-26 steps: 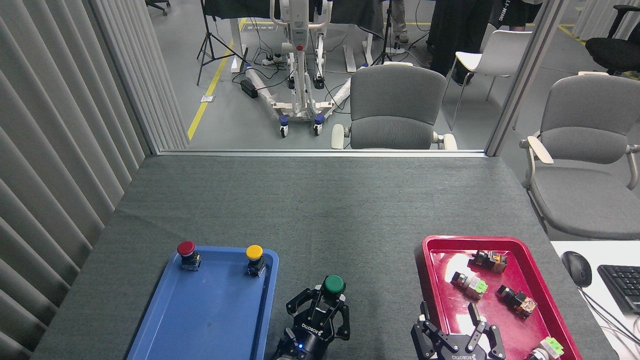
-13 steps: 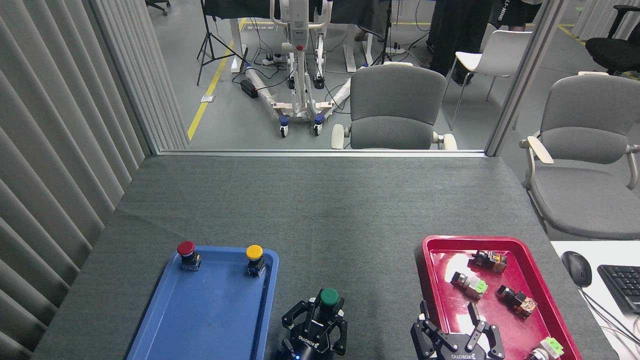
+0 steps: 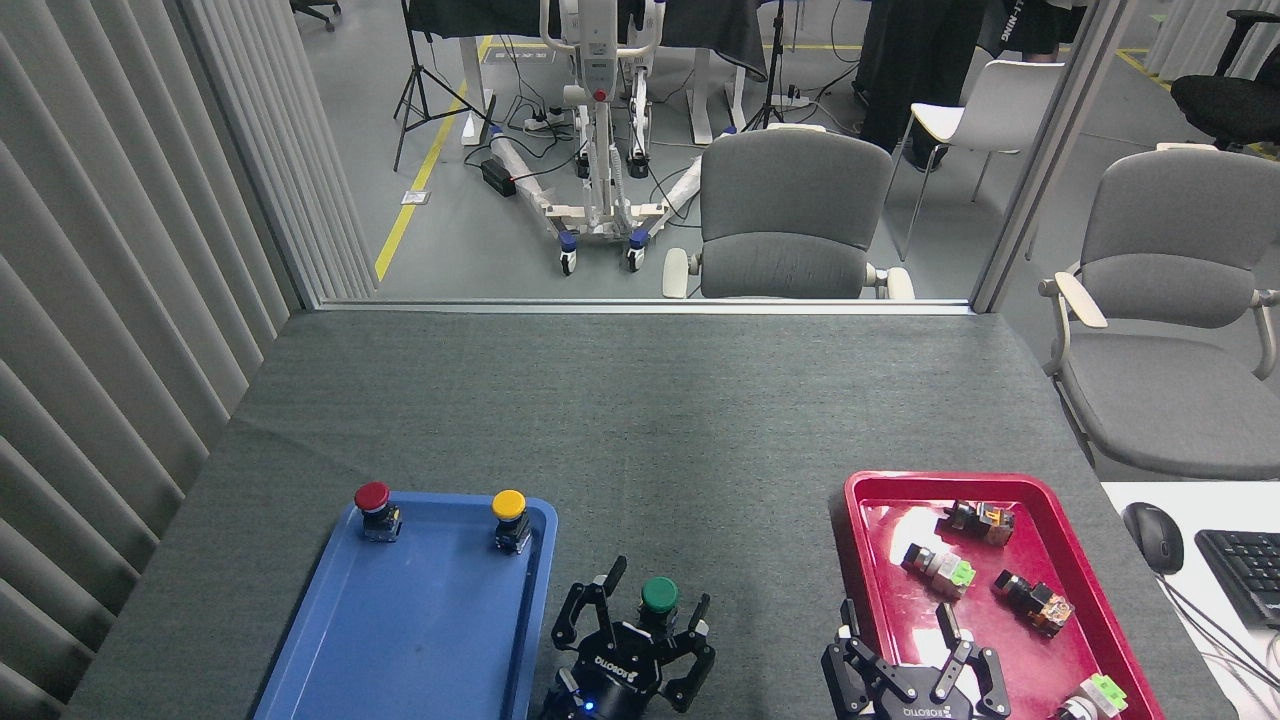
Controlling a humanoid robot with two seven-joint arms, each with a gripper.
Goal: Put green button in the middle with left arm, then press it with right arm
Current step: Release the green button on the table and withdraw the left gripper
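The green button (image 3: 659, 597) stands upright on the dark grey cloth of the middle (image 3: 700, 560), between the two trays near the front edge. My left gripper (image 3: 652, 592) is open around it, fingers spread wide on both sides of the cap and no longer clamping it. My right gripper (image 3: 900, 640) sits at the bottom edge over the near-left corner of the red tray (image 3: 857, 497), open, with nothing between its fingers.
A blue tray (image 3: 420, 630) at the left front holds a red-capped button (image 3: 375, 508) and a yellow-capped button (image 3: 510, 518). Several small switch parts lie in the red tray. A mouse (image 3: 1153, 535) and keyboard (image 3: 1245, 570) lie off the table's right side.
The left gripper brought the green button down and slightly back toward me, set it on the cloth, then spread its fingers open. The right gripper stayed put.
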